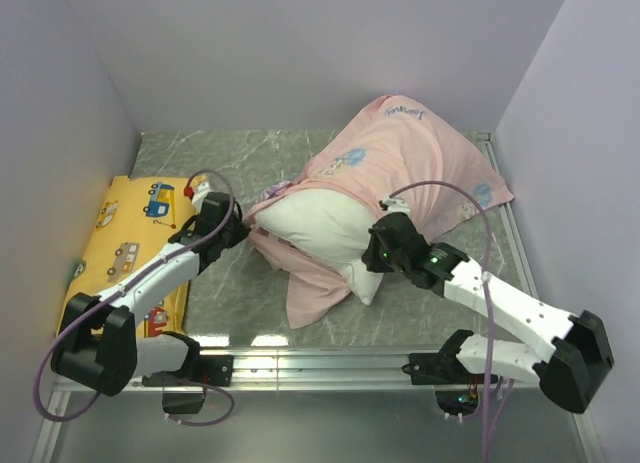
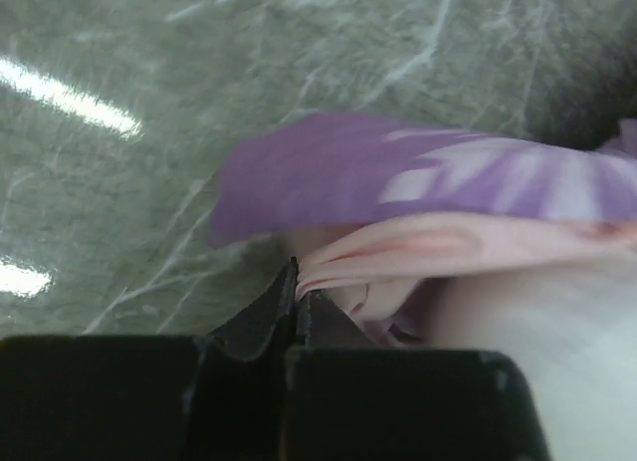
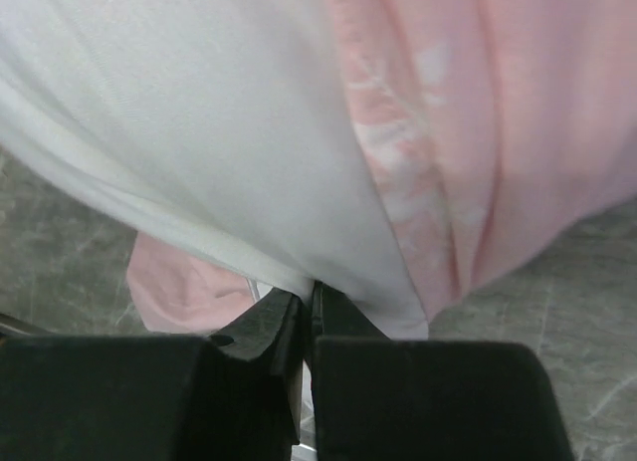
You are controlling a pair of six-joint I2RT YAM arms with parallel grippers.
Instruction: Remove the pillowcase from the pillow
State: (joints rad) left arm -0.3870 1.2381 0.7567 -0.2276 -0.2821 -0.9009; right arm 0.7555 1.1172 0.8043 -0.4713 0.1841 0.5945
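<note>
The pillowcase lies inside out in the middle of the table, pale pink side showing, bunched around the far part of the white pillow. The pillow's near end sticks out of it toward the front. My left gripper is shut on a pink fold of the pillowcase's edge, whose purple printed side shows above it. My right gripper is shut on the pillow's seam edge, with pink pillowcase hanging beside it.
A yellow cushion printed with vehicles lies flat at the left, under my left arm. Grey walls close in the left, back and right. A metal rail runs along the front edge.
</note>
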